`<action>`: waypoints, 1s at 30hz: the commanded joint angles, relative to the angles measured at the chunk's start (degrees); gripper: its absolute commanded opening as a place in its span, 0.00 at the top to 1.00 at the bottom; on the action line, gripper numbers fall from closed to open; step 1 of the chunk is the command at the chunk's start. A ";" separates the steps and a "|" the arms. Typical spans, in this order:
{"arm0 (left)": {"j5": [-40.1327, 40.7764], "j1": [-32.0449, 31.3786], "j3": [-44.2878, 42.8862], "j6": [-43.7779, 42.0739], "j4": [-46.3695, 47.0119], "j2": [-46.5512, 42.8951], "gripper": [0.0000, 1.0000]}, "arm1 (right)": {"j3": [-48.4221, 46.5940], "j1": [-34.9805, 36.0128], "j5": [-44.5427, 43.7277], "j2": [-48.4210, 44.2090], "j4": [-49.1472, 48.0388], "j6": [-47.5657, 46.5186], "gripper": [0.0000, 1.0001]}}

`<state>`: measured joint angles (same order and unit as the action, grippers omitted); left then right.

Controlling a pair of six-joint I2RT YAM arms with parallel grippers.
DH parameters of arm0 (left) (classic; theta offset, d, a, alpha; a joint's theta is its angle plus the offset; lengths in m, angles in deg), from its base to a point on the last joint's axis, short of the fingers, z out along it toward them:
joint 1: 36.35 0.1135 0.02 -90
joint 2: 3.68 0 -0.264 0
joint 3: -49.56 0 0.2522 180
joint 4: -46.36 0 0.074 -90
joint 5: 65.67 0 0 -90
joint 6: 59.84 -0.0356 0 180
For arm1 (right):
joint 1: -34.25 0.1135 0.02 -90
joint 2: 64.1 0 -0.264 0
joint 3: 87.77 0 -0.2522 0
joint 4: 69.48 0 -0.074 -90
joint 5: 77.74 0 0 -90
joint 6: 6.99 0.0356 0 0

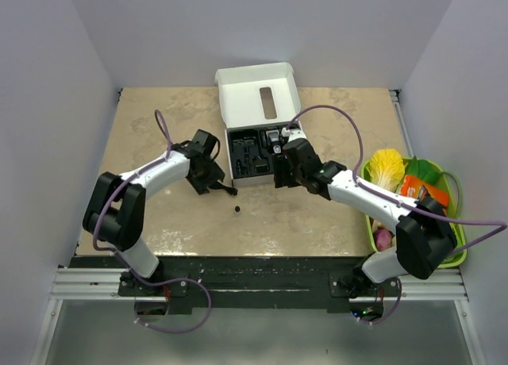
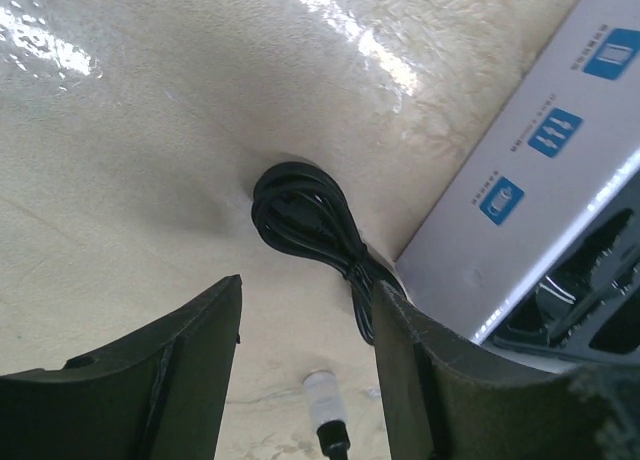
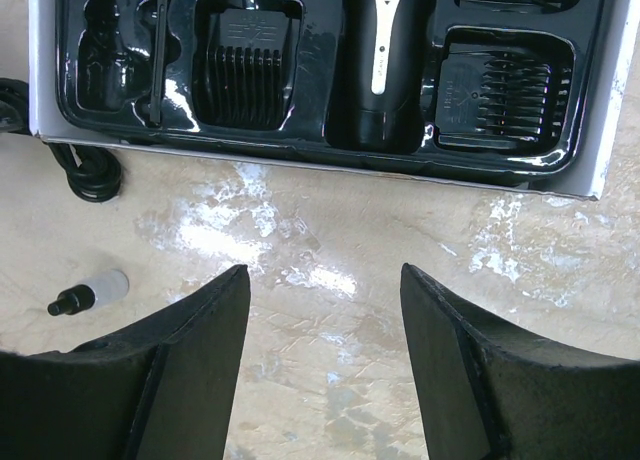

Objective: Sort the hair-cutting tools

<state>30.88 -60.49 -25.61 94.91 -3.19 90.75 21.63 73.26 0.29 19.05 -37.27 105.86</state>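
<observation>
The black-and-silver clipper (image 3: 383, 60) lies in the black tray (image 3: 320, 150) of the open white box (image 1: 238, 91), between two comb guards (image 3: 250, 72). A coiled black cord (image 2: 300, 215) lies on the table against the box's left side. My left gripper (image 2: 305, 315) hangs open just short of the cord, touching nothing. A tiny white bottle with a black cap (image 2: 325, 405) lies on the table in front of the box; from above it shows as a dark bit (image 1: 239, 210). My right gripper (image 3: 325, 280) is open and empty over bare table, just in front of the box.
A green basket (image 1: 454, 254) of toy vegetables stands at the right table edge, beside the right arm. The box lid (image 1: 258, 95) stands up at the back. White walls close in both sides of the table.
</observation>
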 commanded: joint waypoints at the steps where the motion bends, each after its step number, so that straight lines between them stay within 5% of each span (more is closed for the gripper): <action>1: 1.63 -0.03 -2.92 4.06 -0.68 2.59 0.41 | 0.15 0.28 0.45 -1.06 -2.20 -1.40 0.35; 17: 1.28 -0.03 -8.38 3.81 -1.13 10.42 0.43 | 1.47 0.28 1.24 0.08 -3.25 -2.02 0.35; 20: 0.84 -0.03 -6.89 2.84 -0.07 9.98 0.51 | 1.56 0.37 1.59 -0.27 -3.34 -1.67 0.35; 27: -0.13 -0.03 -4.51 0.73 1.16 8.93 0.92 | 1.56 0.37 1.68 -1.50 -2.46 -0.70 0.35; 30: 0.13 0.06 -4.42 -0.32 0.64 8.23 1.00 | 1.56 0.46 1.51 -2.38 -1.76 -0.35 0.35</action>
<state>30.84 -60.49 -31.36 96.55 -2.49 100.33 23.07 73.26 1.52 19.10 -38.60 104.63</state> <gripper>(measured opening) 0.057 0.651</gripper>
